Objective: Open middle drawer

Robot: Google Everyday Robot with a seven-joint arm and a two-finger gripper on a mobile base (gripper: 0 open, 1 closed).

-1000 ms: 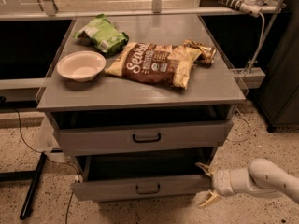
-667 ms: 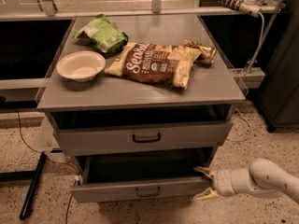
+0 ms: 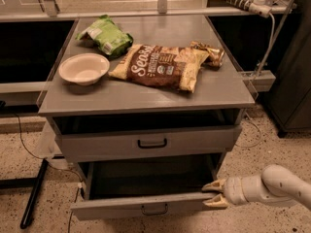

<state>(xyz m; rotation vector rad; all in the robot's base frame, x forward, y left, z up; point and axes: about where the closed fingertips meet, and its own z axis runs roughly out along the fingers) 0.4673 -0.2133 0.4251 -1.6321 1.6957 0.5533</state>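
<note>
Camera view looks down on a grey cabinet (image 3: 146, 100) with the middle drawer (image 3: 121, 207) pulled well out at the bottom of the picture, its deep grey box open to sight behind the flat front and its small black bar handle (image 3: 155, 209) facing forward. Compared with a second ago, this drawer has slid further toward the viewer, so more of its interior shows. The gripper (image 3: 214, 194) sits at the right end of the drawer front, as before, with its pale fingers (image 3: 214, 186) nearly closed, one above and one below the front's top edge; whether they touch it is unclear. The upper drawer (image 3: 194, 141) has kept its place. On top, the white bowl (image 3: 83, 69), green bag (image 3: 106, 37) and brown chip bag (image 3: 158, 64) are unmoved.
</note>
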